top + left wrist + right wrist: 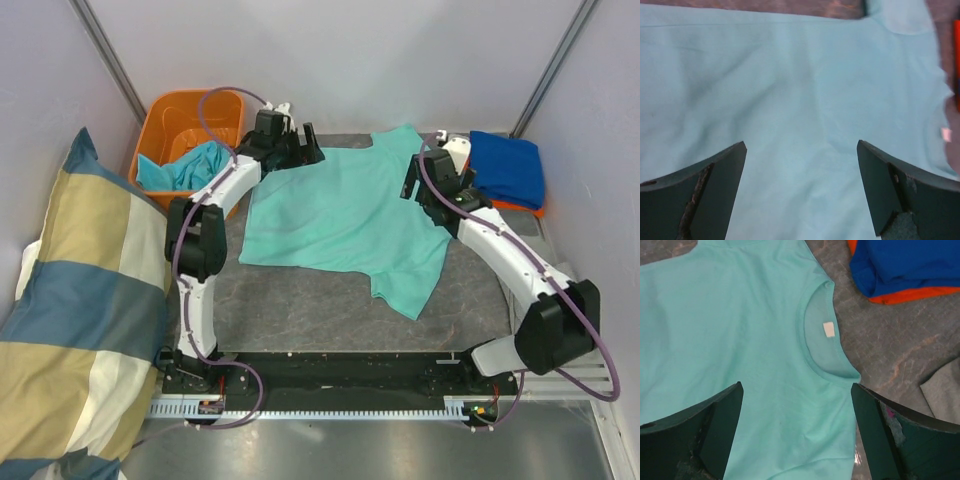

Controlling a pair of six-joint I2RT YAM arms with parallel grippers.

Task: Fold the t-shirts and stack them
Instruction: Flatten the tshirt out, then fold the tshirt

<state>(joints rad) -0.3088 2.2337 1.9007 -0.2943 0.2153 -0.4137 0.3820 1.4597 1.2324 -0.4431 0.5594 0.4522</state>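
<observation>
While it lay spread flat across the dark grey marbled tabletop [330, 310], the mint-teal short-sleeved cotton t-shirt [340, 215] had its collar turned toward the right arm's side. A small white neck label [829, 329] showed inside the neckline, one sleeve pointed at the far edge, and the other reached toward the near edge.

The left gripper [801, 147] hung over the shirt's body at the far-left end, its two dark fingers spread as wide as they went, with nothing gripped between them. The right gripper [796, 390] was just as wide open and equally empty, poised above the shoulder just beside the collar. Neither set of fingertips touched the cloth.

Near the collar but apart from it, a folded royal blue cotton t-shirt [508, 168] rested on a folded orange t-shirt [522, 208] in the far right corner. A crumpled turquoise t-shirt [185, 168] sat inside the orange plastic bin [165, 115] at the far left corner.

A corner of grey cloth [942, 390] lay on the table to the right of the collar. A big blue-and-cream striped pillow [80, 300] leaned beside the table's left side.
</observation>
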